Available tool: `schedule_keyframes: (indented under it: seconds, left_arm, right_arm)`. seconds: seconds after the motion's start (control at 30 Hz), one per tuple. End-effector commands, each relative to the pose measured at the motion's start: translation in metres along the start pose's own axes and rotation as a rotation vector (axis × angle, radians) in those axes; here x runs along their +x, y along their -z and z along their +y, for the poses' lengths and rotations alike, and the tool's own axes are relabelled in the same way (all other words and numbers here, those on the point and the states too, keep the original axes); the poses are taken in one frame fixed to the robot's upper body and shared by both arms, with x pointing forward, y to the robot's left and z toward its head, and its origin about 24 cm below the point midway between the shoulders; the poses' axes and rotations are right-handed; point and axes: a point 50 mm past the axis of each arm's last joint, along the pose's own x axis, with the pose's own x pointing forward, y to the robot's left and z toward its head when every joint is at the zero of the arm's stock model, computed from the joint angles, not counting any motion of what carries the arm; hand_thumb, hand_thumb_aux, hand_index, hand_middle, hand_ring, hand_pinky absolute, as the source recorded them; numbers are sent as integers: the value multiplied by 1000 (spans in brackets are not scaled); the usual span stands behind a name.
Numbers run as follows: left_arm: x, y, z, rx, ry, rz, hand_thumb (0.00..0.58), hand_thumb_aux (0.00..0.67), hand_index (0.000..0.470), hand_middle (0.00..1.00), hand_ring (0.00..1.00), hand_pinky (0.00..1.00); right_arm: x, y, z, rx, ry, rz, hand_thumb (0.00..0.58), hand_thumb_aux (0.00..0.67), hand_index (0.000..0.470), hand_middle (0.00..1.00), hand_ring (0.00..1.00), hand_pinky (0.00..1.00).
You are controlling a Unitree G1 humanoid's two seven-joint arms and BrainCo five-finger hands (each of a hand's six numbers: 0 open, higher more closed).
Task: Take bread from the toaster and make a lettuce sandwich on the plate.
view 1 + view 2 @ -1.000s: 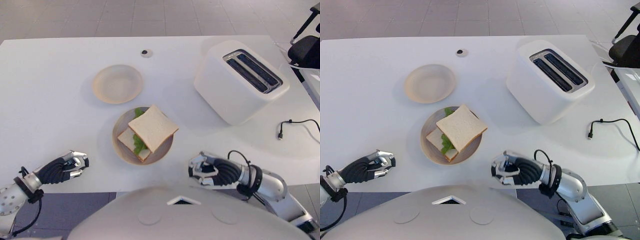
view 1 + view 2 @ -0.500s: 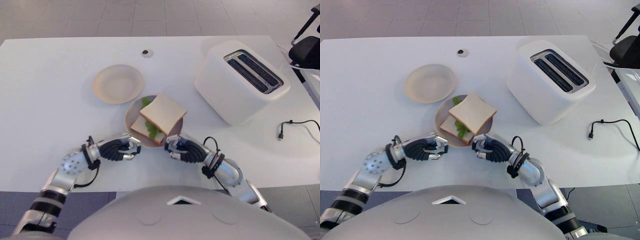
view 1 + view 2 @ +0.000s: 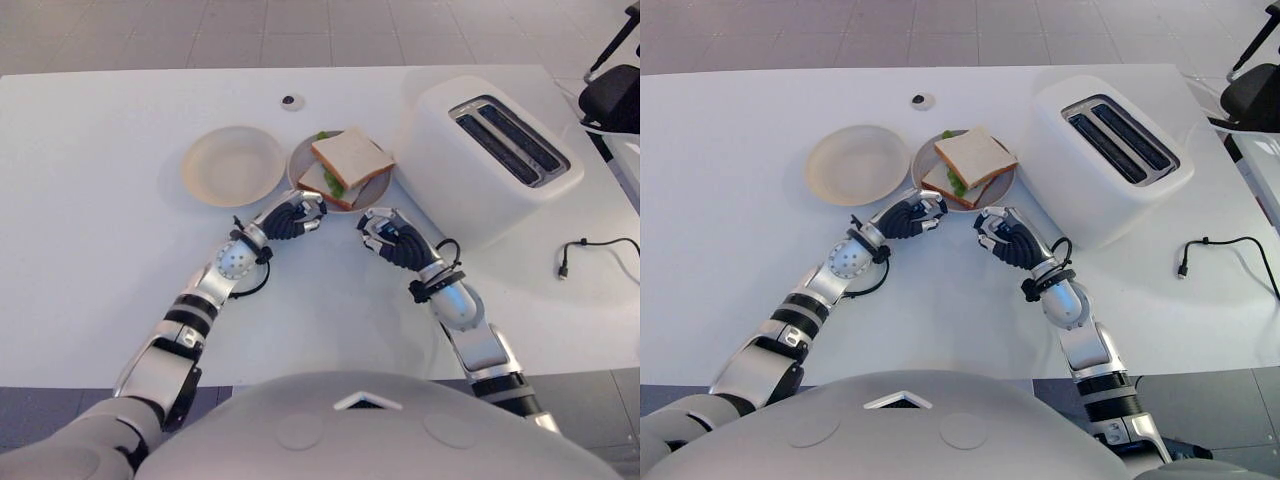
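While the lettuce sandwich (image 3: 350, 165) sits on its plate (image 3: 376, 190) beside the toaster (image 3: 490, 160), the left hand (image 3: 292, 216) and right hand (image 3: 388, 236) flank the near rim, fingers curled on nothing, seemingly to nudge it.

Both eyes ride on the head above the near edge of the table (image 3: 90, 260), fairly close, facing forward and steeply down; floor (image 3: 300, 30) shows past the far edge. Views share nearly the whole surface, toaster (image 3: 1110, 160) toward the far right corner included, right eye offset slightly rightward.
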Motion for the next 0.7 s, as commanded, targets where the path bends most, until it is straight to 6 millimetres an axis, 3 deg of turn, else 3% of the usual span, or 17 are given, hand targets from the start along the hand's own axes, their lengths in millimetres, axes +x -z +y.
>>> schedule_keyframes:
  seconds: [0.03, 0.07, 0.1, 0.13, 0.17, 0.2, 0.4, 0.57, 0.7]
  left_arm:
    - [-43, -51, -18, -284, 19, -261, 0, 0, 0, 800, 800, 800]
    - [-50, -65, -18, -363, 30, -312, 0, 0, 0, 761, 761, 761]
    - [-56, -77, -16, -424, 49, -364, 0, 0, 0, 600, 600, 600]
    - [-58, -87, -10, -495, 44, -412, 0, 0, 0, 482, 482, 482]
    - [-57, -92, -2, -556, 25, -451, 0, 0, 0, 224, 224, 224]
    - [-54, -90, 6, -595, -7, -466, 0, 0, 0, 0, 0, 0]
    - [-25, -52, 25, -641, -389, -391, 0, 0, 0, 0, 0, 0]
    - [-30, -32, 23, -560, -714, -263, 0, 0, 0, 0, 0, 0]
    - [-34, -28, 15, -469, -787, -196, 0, 0, 0, 0, 0, 0]
  right_arm:
    - [-5, -9, -3, 78, -9, -64, 541, 497, 348, 1000, 1000, 1000]
    - [-5, -11, -4, 90, -13, -79, 516, 447, 313, 1000, 1000, 1000]
    - [-5, -13, -5, 101, -17, -96, 478, 389, 273, 949, 949, 949]
    - [-5, -16, -5, 112, -24, -113, 447, 349, 245, 827, 827, 827]
    - [-4, -17, -5, 116, -30, -126, 168, 105, 74, 98, 98, 98]
    - [-4, -18, -5, 117, -39, -138, 0, 0, 0, 0, 0, 0]
    - [1, -8, -9, 98, 13, -100, 0, 0, 0, 0, 0, 0]
    - [3, -2, -8, 88, 129, -71, 0, 0, 0, 0, 0, 0]
    - [2, -4, -9, 93, 208, -104, 0, 0, 0, 0, 0, 0]
